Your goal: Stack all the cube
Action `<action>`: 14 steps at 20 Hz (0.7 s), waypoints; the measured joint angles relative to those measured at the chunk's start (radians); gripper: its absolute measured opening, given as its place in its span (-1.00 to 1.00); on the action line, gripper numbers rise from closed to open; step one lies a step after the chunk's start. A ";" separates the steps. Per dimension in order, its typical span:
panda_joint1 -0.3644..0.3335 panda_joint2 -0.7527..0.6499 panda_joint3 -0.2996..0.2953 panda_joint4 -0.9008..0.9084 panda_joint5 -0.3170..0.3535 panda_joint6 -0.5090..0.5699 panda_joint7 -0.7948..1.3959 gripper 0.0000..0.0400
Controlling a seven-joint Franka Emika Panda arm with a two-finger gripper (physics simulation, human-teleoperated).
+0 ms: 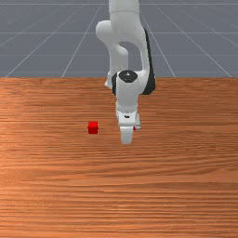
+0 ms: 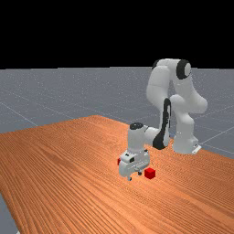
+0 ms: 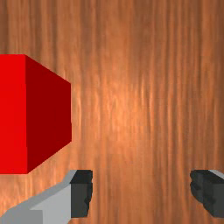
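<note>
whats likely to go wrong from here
The gripper is open with the nearer red cube off to one side, outside the gap between the fingers, so shutting now would probably grab nothing. Sliding sideways toward that cube at this low height might knock it with a finger. The other red cube stands well apart, so a shoved cube could spoil the stacking alignment.

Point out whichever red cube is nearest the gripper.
The red cube that the white-and-grey gripper partly hides in the front view: it sits close beside it, while the other red cube stands apart, toward the front view's left.
</note>
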 joint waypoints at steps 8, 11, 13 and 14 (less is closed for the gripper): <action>-0.006 -0.063 0.010 -0.123 0.007 0.039 -0.005 1.00; -0.003 -0.083 0.010 -0.170 0.006 0.065 -0.002 1.00; 0.001 -0.089 0.009 -0.181 0.006 0.070 0.005 1.00; 0.007 -0.088 0.007 -0.179 0.007 0.067 0.013 0.99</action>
